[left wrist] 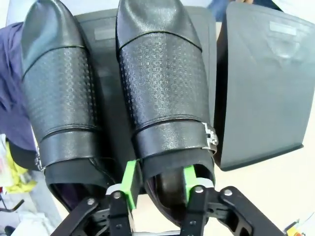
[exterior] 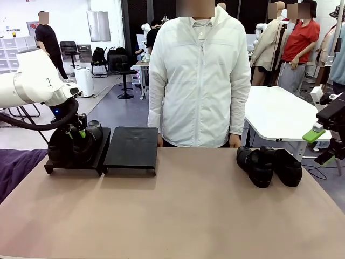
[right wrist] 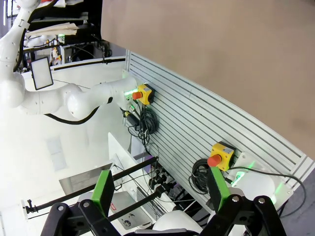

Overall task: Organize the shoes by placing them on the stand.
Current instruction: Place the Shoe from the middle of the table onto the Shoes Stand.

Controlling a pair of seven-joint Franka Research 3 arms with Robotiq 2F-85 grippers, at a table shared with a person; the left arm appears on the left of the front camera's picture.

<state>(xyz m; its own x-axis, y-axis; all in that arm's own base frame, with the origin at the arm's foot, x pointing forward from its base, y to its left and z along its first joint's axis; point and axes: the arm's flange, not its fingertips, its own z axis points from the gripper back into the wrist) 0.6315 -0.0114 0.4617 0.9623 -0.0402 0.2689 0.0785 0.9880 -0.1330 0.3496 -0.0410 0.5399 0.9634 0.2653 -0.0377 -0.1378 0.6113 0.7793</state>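
One stand and four shoes (two on it, two on the table).

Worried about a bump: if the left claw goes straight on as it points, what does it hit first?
Most likely the shoe just ahead of the left claw: its pads sit at that shoe's heel opening on the stand, so contact comes almost at once.

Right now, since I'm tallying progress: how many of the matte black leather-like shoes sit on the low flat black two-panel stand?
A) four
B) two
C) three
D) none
B: two black shoes sit side by side on the stand's left panel; the other two shoes lie on the tan tabletop.
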